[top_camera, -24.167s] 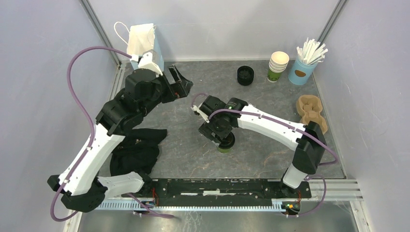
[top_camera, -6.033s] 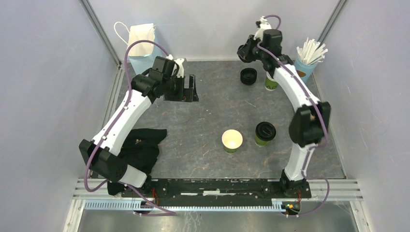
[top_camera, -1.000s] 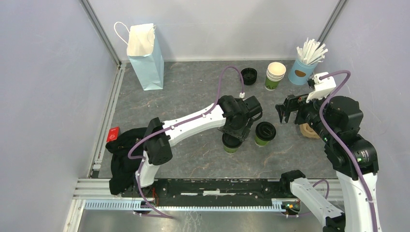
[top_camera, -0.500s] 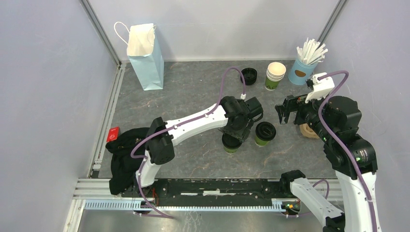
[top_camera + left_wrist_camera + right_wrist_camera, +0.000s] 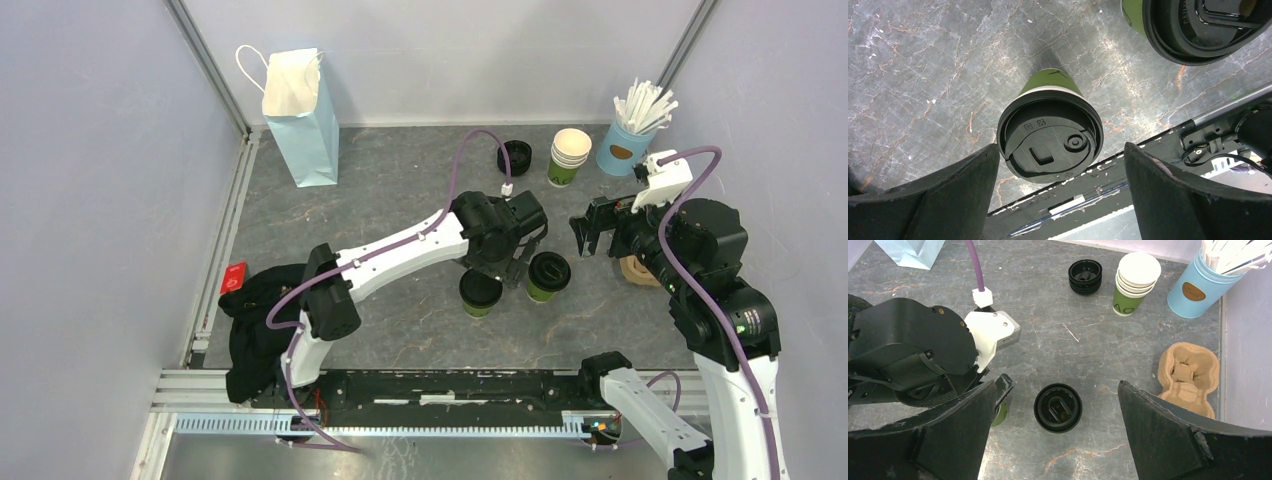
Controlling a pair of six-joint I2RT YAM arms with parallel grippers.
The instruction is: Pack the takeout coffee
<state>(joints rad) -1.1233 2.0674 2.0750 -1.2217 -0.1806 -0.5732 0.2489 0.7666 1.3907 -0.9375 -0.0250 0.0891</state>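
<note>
Coffee: first cup (image 5: pixel 481 291) and second cup (image 5: pixel 548 276), both lidded, upright, side by side mid-counter (image 5: pixel 400 200). Left gripper (image 5: pixel 1060 149): spread wide above first cup's lid, gripping nothing. Right gripper (image 5: pixel 1063 384): wide, empty, above second cup. Carrier (image 5: pixel 1189 377): empty. Judged: lidding done, packing outstanding.

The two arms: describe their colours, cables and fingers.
Both the left arm and right arm have white links and bulky black joints. A purple cable loops along each. The fingers are broad, matte black wedges.
</note>
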